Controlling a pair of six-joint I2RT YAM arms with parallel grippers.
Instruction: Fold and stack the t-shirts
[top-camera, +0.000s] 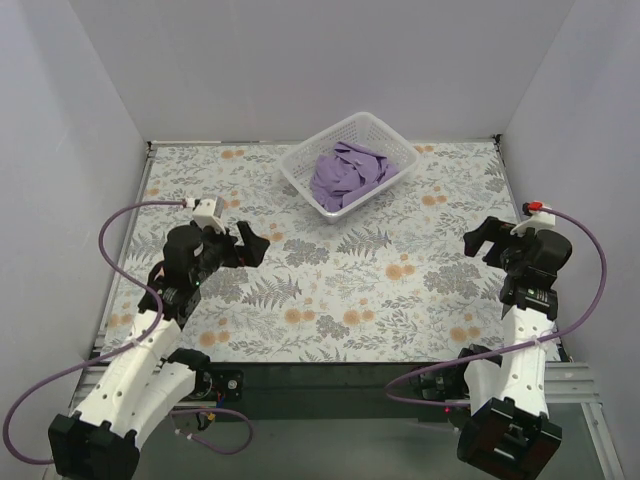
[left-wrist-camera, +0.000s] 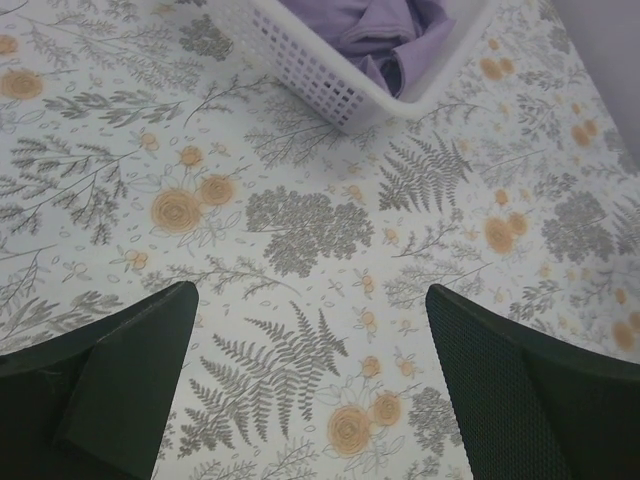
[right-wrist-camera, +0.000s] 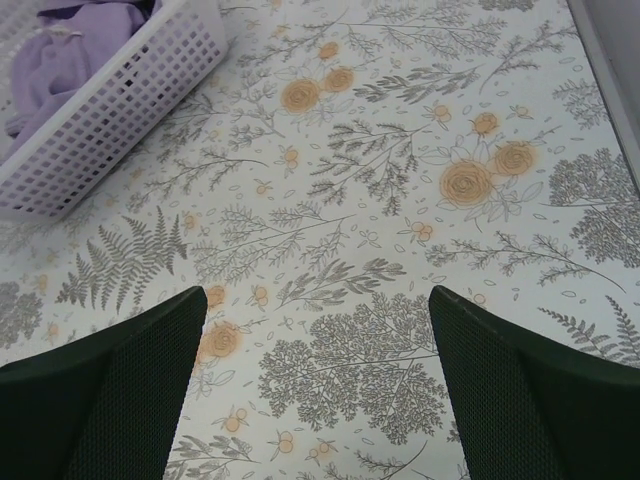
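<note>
The flower-printed surface (top-camera: 340, 300) spreads beneath both arms. A white mesh basket (top-camera: 303, 188) stands on it, ahead of both pairs of fingers and well apart from them, off to the right of the left pair and to the left of the right pair. The lavender t-shirt (top-camera: 348, 172) lies crumpled inside that basket. The left fingers (left-wrist-camera: 110, 390) are spread wide and hold nothing. The right fingers (right-wrist-camera: 530, 400) gape just as wide, also empty, above the surface.
</note>
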